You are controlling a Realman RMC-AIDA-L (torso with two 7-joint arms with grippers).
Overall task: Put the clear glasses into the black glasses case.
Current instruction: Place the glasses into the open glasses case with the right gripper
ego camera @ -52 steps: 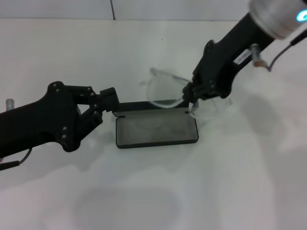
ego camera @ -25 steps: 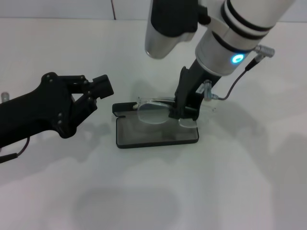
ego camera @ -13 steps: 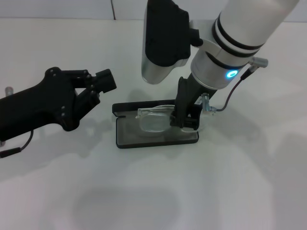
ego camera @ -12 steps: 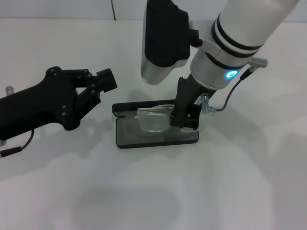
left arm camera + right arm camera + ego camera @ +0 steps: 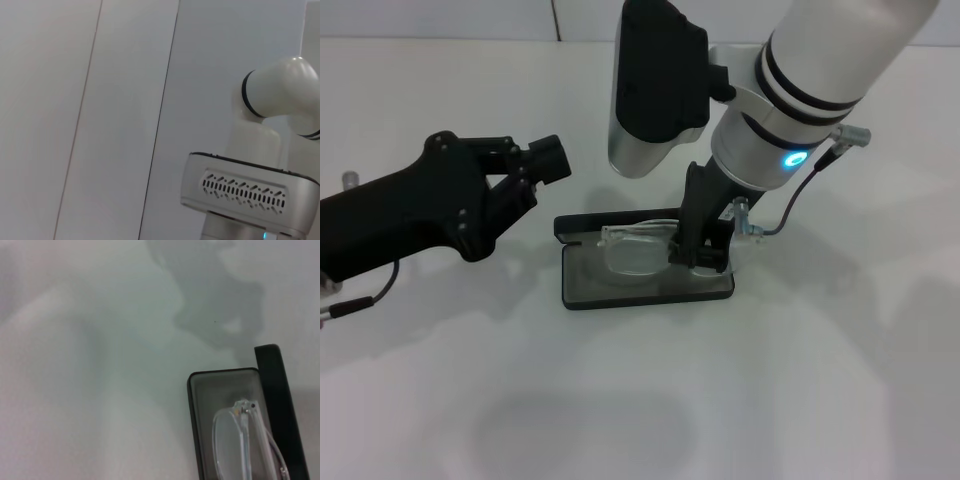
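Observation:
The black glasses case [image 5: 588,284] lies open on the white table, its lid [image 5: 610,221] folded back on the far side. The clear glasses [image 5: 633,250] hang tilted just over the grey lining, one lens low in the tray. My right gripper [image 5: 698,256] is shut on their middle and points straight down at the case's right half. The right wrist view shows the case [image 5: 200,405] and the glasses [image 5: 231,435] above its lining. My left gripper [image 5: 542,163] hovers left of the case and above the table, touching nothing.
White table all round the case, with a wall at the back. The right arm's bulky white and black body [image 5: 720,90] towers over the case. The left wrist view shows only wall panels and that arm's housing [image 5: 250,187].
The right gripper has lowered the glasses from above the lid down into the open case. The left gripper has stayed closed in about the same spot, left of the case.

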